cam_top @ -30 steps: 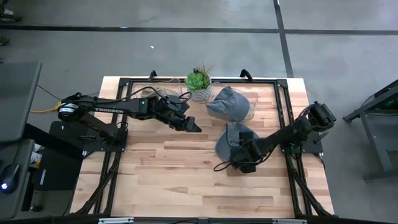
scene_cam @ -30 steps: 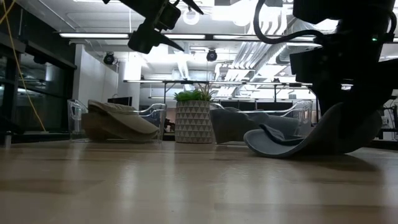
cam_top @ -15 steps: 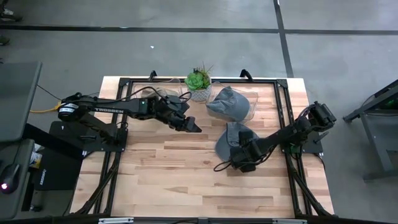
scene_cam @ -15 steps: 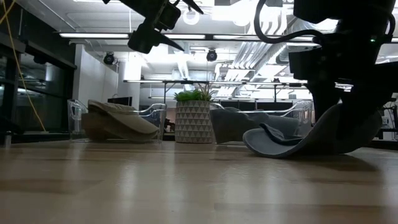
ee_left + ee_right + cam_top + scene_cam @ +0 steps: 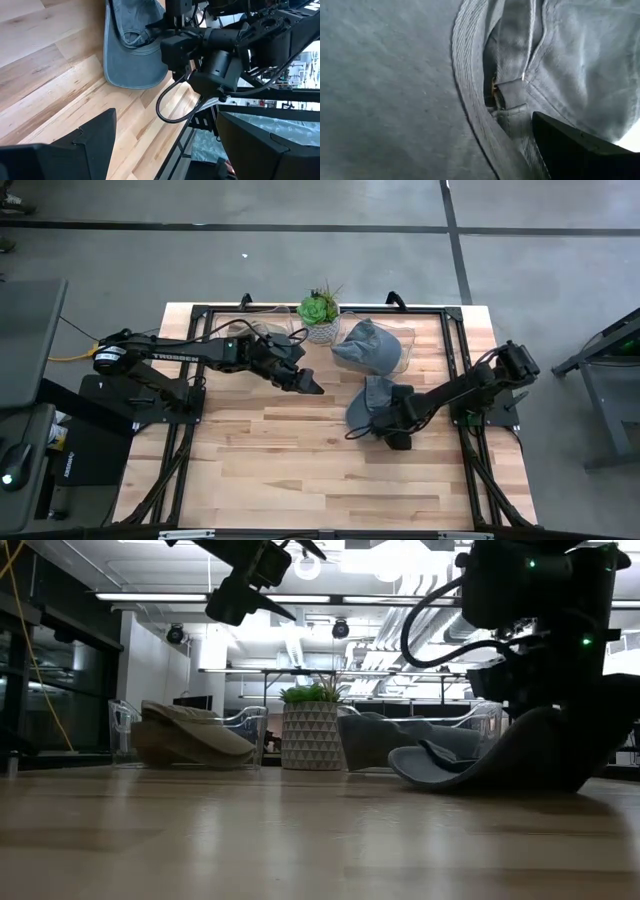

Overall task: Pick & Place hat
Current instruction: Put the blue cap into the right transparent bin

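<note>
The right arm is reaching in low from the right edge of the worktop (image 5: 280, 470), folded at the elbow, with its wrist lying over the grey hat (image 5: 365, 408) near the worktop's middle. The right gripper (image 5: 392, 420) is sitting at the hat's right side, pressed close against the fabric; in its own wrist view only one dark finger (image 5: 580, 152) is showing beside the hat's strap and buckle, and the other is cut off, so I cannot tell how far the jaws are apart or whether they have hold of the cloth. In the low view the hat (image 5: 500, 755) is resting on the wood with its brim curling upward under the dark bulk of the arm.

The left arm is stretching across from the left edge, raised above the wood, with the left gripper (image 5: 308, 383) hanging spread wide and holding nothing, well apart from the hat.

A second grey hat (image 5: 368, 345) is lying at the far edge beside a potted plant (image 5: 319, 314), and a tan hat (image 5: 190, 735) is sitting in a clear holder further left.
</note>
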